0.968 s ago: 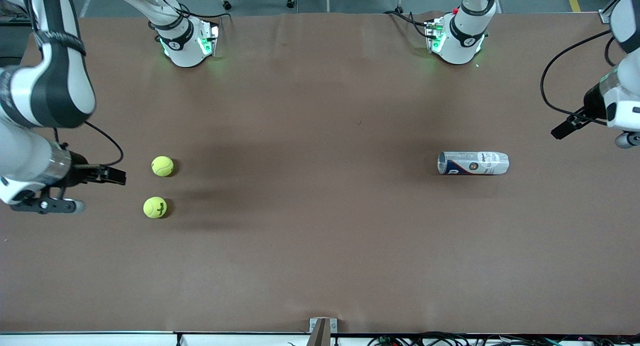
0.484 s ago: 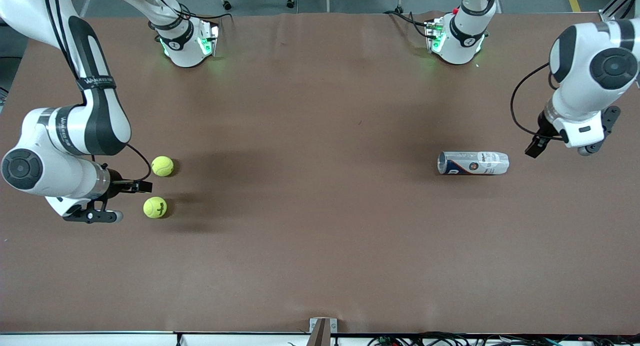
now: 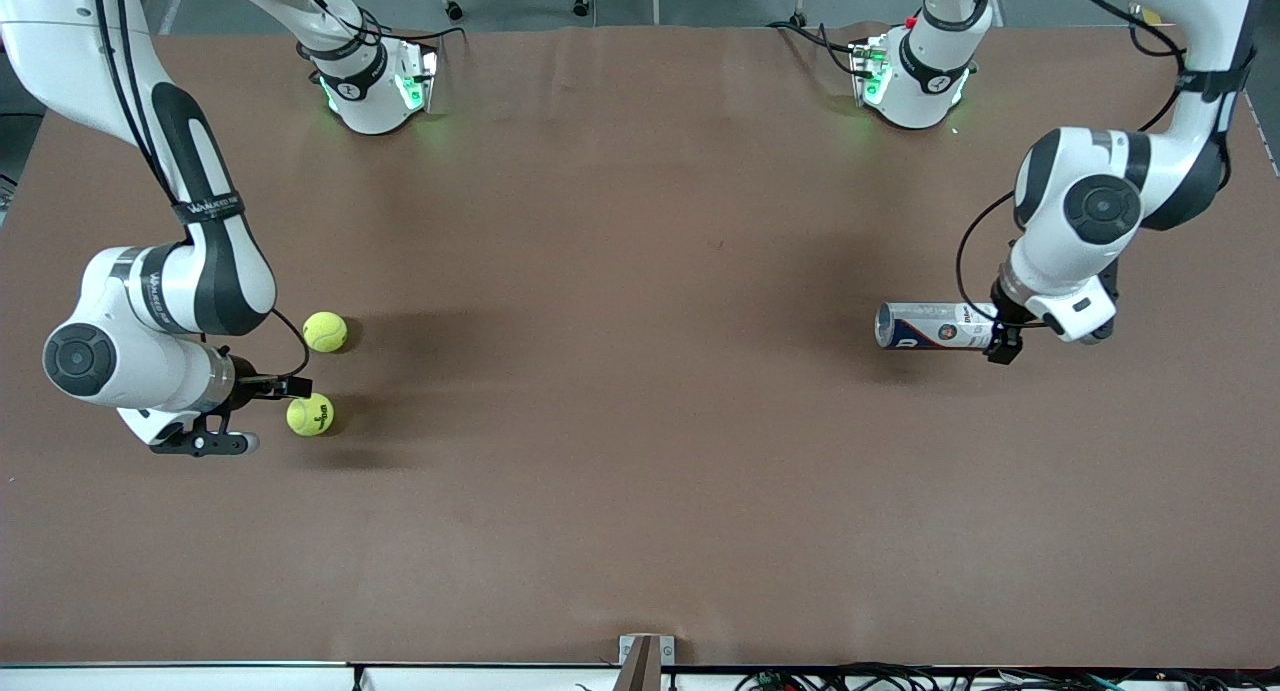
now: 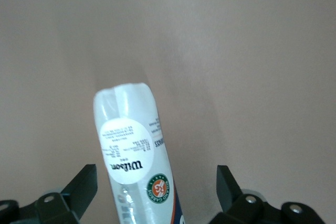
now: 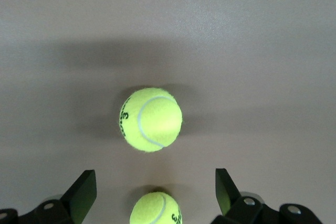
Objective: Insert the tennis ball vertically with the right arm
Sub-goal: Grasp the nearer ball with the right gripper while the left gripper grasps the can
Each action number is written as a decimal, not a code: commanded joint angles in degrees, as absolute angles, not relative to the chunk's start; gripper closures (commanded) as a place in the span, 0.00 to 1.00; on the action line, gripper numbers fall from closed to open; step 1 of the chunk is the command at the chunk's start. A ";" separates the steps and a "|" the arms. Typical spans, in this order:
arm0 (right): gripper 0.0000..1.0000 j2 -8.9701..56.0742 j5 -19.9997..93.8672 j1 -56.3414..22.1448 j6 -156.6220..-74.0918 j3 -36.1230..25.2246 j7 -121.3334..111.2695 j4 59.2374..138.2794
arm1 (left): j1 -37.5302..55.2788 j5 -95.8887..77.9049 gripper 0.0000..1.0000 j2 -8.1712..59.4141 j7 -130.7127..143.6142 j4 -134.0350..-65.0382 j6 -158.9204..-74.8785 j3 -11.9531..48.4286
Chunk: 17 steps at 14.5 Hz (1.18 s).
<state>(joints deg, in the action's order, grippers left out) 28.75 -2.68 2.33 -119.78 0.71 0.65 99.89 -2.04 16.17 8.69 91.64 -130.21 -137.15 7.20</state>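
Observation:
Two yellow-green tennis balls lie on the brown table near the right arm's end. The nearer ball (image 3: 310, 414) lies below and between the open fingers of my right gripper (image 3: 240, 431) in the right wrist view (image 5: 156, 209). The farther ball (image 3: 325, 331) shows apart from it (image 5: 152, 119). A clear ball can (image 3: 935, 326) lies on its side near the left arm's end, its open mouth toward the table's middle. My left gripper (image 3: 1045, 323) is open and hovers over the can's closed end (image 4: 134, 145); its fingers straddle the can without touching it.
The two robot bases (image 3: 375, 86) (image 3: 910, 81) stand along the table's edge farthest from the front camera. A small metal bracket (image 3: 645, 656) sits at the edge nearest to it. The brown table (image 3: 640, 421) bears nothing else.
Both arms swung in from the table's ends. The right gripper moved over the nearer ball. The left gripper moved over the can's closed end. Balls and can have not moved.

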 commanded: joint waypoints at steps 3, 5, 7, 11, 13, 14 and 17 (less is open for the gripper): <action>0.00 31.81 -2.81 2.64 -124.36 1.23 0.09 99.76 | -0.18 23.45 0.00 12.56 100.26 -129.55 -137.99 7.21; 0.00 32.87 -2.81 2.64 -125.07 1.23 0.09 99.32 | 0.17 27.49 0.00 14.58 105.27 -129.55 -138.08 7.29; 0.00 33.74 -2.73 2.55 -125.16 1.32 0.09 98.62 | 0.53 29.61 0.00 15.38 108.27 -129.73 -138.08 7.29; 0.00 35.86 -2.72 2.81 -125.24 1.32 0.09 97.65 | 2.10 29.88 0.00 16.70 111.26 -129.99 -138.08 7.29; 0.00 36.21 -2.72 2.81 -126.20 1.32 0.09 97.65 | 2.72 33.12 0.00 17.57 115.12 -129.99 -138.08 7.29; 0.00 36.38 -2.81 2.81 -126.99 1.23 0.09 97.65 | 2.81 34.70 0.00 18.62 116.88 -129.99 -138.08 7.38; 0.00 36.91 -2.81 2.99 -127.88 1.32 0.09 97.65 | 2.81 38.75 0.00 20.30 119.70 -129.99 -138.08 7.38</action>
